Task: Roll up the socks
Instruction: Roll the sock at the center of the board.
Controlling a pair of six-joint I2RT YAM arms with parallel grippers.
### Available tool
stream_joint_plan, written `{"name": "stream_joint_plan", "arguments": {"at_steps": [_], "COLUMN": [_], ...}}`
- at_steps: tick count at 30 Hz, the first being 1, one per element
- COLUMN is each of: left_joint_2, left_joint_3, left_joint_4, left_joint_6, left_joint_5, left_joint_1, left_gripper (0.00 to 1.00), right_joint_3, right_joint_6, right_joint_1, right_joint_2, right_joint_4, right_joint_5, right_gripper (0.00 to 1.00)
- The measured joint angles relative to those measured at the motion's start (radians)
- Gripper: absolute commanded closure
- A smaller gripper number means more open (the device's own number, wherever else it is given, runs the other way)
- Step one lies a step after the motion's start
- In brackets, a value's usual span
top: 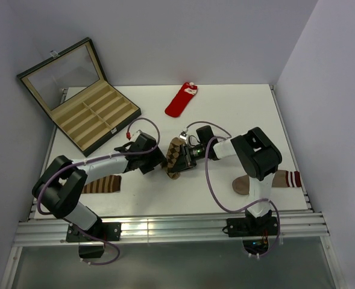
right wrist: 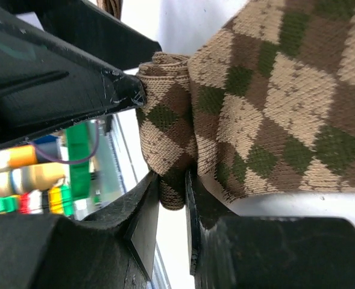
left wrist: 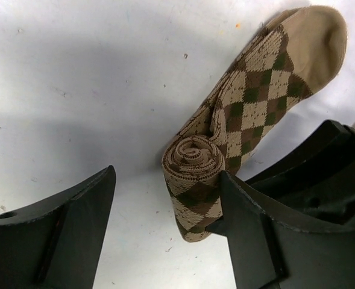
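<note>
Argyle sock (left wrist: 255,90) lies mid-table (top: 237,114), one end rolled up, toe flat. Left gripper (left wrist: 167,174) is spread around the rolled end. Right gripper (right wrist: 172,180) is pinched on its edge. Rolling is judged mid-way; turning on toward the toe is needed. Red sock (top: 181,100) is not yet rolled.

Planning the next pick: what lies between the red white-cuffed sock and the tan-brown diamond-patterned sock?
Nothing: the top view shows bare white table between the red white-cuffed sock and the tan-brown diamond-patterned sock.
</note>
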Motion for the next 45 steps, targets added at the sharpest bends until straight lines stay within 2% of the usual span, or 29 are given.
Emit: {"name": "stream_joint_plan", "arguments": {"at_steps": [5,8,11,14,15,18,19,21,23,26,29,35,39,45], "left_joint_2": [0.001,0.010,0.035,0.051,0.055,0.069,0.075,0.089,0.109,0.130,0.141,0.172,0.188,0.195], "left_joint_3": [-0.011,-0.010,-0.010,-0.002,0.002,0.019,0.027,0.046,0.072,0.099,0.116,0.167,0.190,0.201], "left_joint_4": [0.020,0.028,0.043,0.064,0.066,0.061,0.058,0.052,0.044,0.037,0.026,-0.008,-0.018,-0.029], "left_joint_6": [-0.018,-0.021,-0.031,-0.049,-0.050,-0.055,-0.054,-0.047,-0.037,-0.016,0.007,0.062,0.092,0.110], "left_joint_5": [0.007,0.013,0.021,0.032,0.035,0.040,0.040,0.043,0.049,0.062,0.068,0.085,0.098,0.116], "left_joint_1": [-0.010,-0.018,-0.022,-0.022,-0.022,-0.022,-0.022,-0.022,-0.021,-0.021,-0.021,-0.021,-0.021,-0.012], "left_gripper": [0.28,0.33,0.44,0.62,0.71,0.85,0.88,0.94,0.96,0.99,1.00,1.00,0.99,0.99], "right_joint_3": [0.019,0.029,0.032,0.033,0.034,0.036,0.036,0.035,0.024,-0.009,-0.059,-0.114,-0.130,-0.140], "right_joint_6": [0.029,0.036,0.043,0.045,0.045,0.043,0.040,0.022,0.001,-0.047,-0.104,-0.244,-0.324,-0.391], "right_joint_1": [-0.008,-0.009,-0.009,-0.009,-0.009,-0.008,-0.008,-0.004,0.003,0.023,0.065,0.228,0.344,0.435], "right_joint_2": [0.028,0.037,0.042,0.042,0.042,0.037,0.031,0.006,-0.035,-0.128,-0.257,-0.473,-0.489,-0.449], "right_joint_4": [-0.011,-0.018,-0.020,-0.024,-0.026,-0.038,-0.046,-0.070,-0.090,-0.111,-0.127,-0.114,-0.092,-0.089], "right_joint_5": [-0.030,-0.038,-0.040,-0.037,-0.035,-0.023,-0.013,0.023,0.075,0.187,0.351,0.707,0.900,1.087], "right_gripper": [1.00,1.00,1.00,1.00,1.00,0.98,0.95,0.77,0.62,0.51,0.44,0.41,0.40,0.40]}}
